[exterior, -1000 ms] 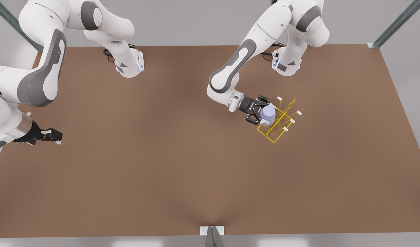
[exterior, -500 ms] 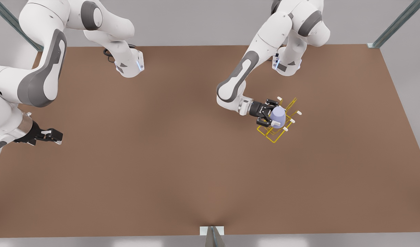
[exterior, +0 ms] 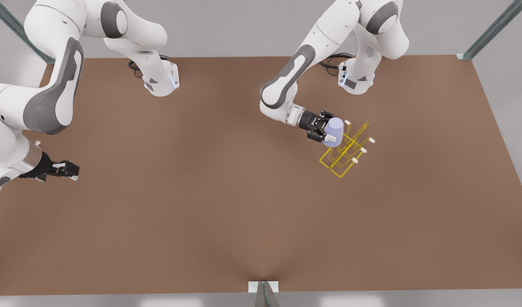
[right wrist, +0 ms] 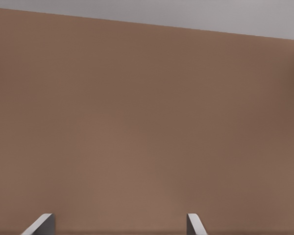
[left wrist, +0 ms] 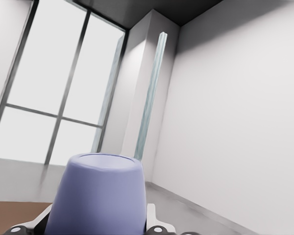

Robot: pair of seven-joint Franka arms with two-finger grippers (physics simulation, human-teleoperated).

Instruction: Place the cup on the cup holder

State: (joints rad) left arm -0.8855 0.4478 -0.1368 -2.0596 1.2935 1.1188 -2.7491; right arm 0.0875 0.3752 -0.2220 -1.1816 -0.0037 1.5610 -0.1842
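While left tool (exterior: 327, 131) grips cup (exterior: 333, 131), closed end up, beside cup holder (exterior: 345, 149), right tool (exterior: 69, 169) waits, wide.

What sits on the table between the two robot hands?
Bare brown table in the front view, from the waiting right gripper to the left gripper holding the cup.

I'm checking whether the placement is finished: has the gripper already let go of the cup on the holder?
No: in the front view the left gripper is shut on the cup, beside the cup holder.
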